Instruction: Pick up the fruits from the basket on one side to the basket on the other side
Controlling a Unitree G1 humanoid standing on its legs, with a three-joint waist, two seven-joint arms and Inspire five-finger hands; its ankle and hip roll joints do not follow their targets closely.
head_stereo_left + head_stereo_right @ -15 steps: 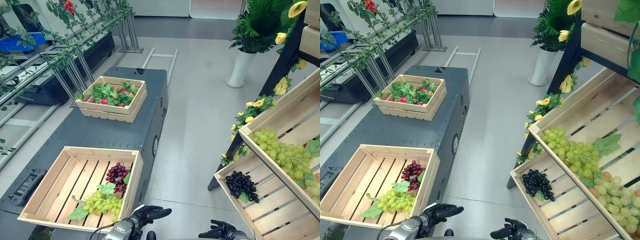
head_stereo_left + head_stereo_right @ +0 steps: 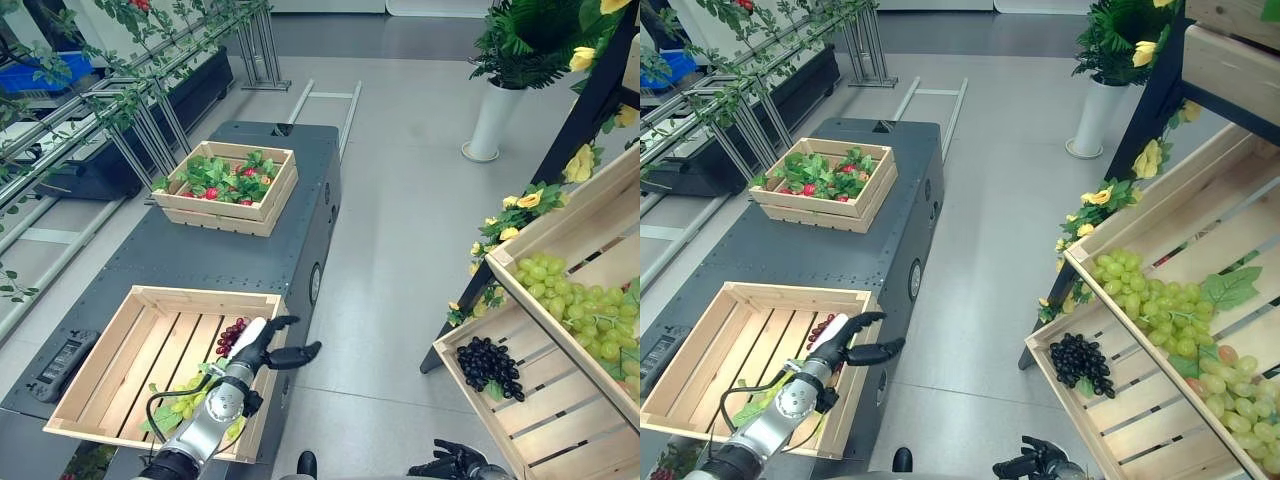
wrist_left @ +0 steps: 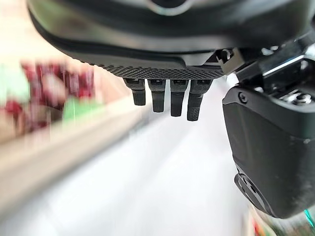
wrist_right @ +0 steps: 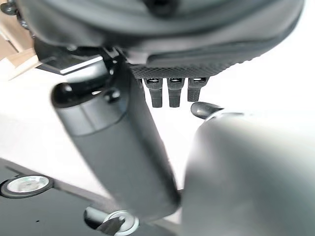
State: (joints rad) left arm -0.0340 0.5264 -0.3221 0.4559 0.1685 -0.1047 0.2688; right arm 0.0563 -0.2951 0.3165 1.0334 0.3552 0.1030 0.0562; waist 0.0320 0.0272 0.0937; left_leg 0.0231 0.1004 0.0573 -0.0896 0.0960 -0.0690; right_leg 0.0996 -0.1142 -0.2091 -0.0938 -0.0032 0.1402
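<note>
Left robot hand (image 2: 262, 348) hovers over the right rim of the near crate (image 2: 205, 298), fingers straight and spread, thumb held out, nothing in it. Left wrist view agrees: fingers in a straight row, a blur of red fruit past them. Right robot hand (image 2: 447, 463) hangs low off the near right corner of the surface (image 2: 190, 255), fingers relaxed, empty, idle.

Near crate sits at the surface's near end, its right wall along the right edge. Fruit is bunched in the crate's near right part: red grapes (image 2: 820, 329) just beside the left robot hand, green grapes (image 2: 183, 398) nearer me, partly under the forearm.

My read: reach for the red bunch, first pick not yet made. To do it well I'd bring the hand down over the bunch's top rather than its side, keep the fingers clear of the crate wall, and close round the stem end so the cluster hangs whole. Leaves of the green bunch lie close; I'd avoid snagging them.

Toward the surface's far edge, far crate (image 2: 225, 208) holds leaves and small red fruit (image 2: 210, 192). Across the floor (image 2: 400, 230) on the right, a shelf crate (image 2: 560, 440) holds black grapes (image 2: 487, 365); the upper shelf crate (image 2: 560, 210) holds light green grapes (image 2: 570, 300). That shelf is my guess for the drop, so lift clear of the rim before swinging right.
</note>
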